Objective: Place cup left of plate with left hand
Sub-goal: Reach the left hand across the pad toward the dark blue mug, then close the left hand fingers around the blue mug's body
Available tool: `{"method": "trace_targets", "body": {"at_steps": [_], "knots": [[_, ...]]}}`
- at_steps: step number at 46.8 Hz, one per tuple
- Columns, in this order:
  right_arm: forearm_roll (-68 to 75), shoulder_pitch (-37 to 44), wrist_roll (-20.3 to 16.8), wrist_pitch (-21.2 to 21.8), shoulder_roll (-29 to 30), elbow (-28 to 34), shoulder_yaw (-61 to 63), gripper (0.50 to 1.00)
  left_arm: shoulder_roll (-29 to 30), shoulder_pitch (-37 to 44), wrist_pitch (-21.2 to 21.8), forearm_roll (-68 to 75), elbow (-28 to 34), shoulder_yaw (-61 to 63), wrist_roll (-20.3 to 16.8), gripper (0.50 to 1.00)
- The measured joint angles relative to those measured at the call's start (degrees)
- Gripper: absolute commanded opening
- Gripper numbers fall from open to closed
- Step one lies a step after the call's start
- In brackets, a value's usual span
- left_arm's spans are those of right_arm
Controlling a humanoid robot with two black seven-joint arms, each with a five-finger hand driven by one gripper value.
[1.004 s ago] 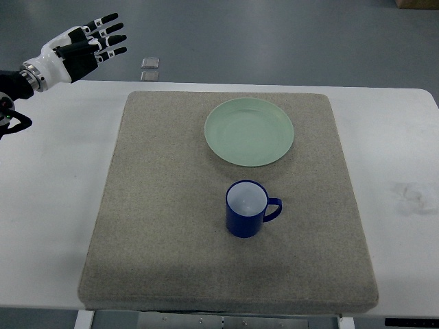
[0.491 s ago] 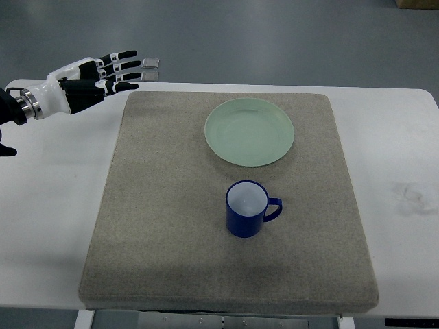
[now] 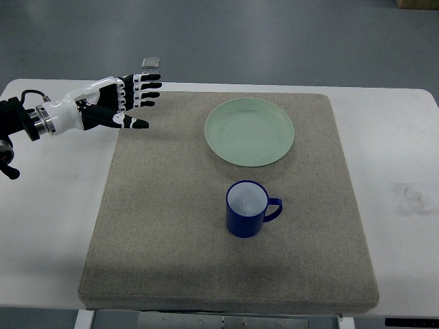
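Note:
A dark blue cup [image 3: 247,208] with a white inside stands upright on the grey mat [image 3: 164,226], its handle pointing right. A pale green plate [image 3: 250,131] lies on the mat behind the cup. My left hand [image 3: 133,101] hovers over the mat's far left corner, well left of the plate and far from the cup. Its fingers [image 3: 146,86] are spread and hold nothing.
The mat lies on a white table [image 3: 48,205]. A small grey square object [image 3: 151,62] lies on the floor beyond the table's far edge. A faint smudge [image 3: 411,195] marks the table at the right.
My left hand has moved right and toward the mat, from beyond the table's far left corner to above the mat's corner, fingers still spread.

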Motion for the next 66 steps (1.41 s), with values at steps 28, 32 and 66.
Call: {"method": "trace_targets", "body": {"at_steps": [28, 32, 66], "knots": [[0.0, 0.0, 0.0, 0.0, 0.0, 0.0, 0.0, 0.932, -7.8, 7.7, 0.0, 11.9, -4.8, 0.1, -3.4, 1.000], [0.0, 0.0, 0.0, 0.0, 0.0, 0.0, 0.0, 0.932, -9.2, 8.0, 0.0, 12.7, -4.8, 0.1, -3.4, 1.000], [0.0, 0.0, 0.0, 0.0, 0.0, 0.0, 0.0, 0.932, -18.6, 9.5, 0.0, 17.8, -3.7, 1.4, -3.2, 1.000]]}}
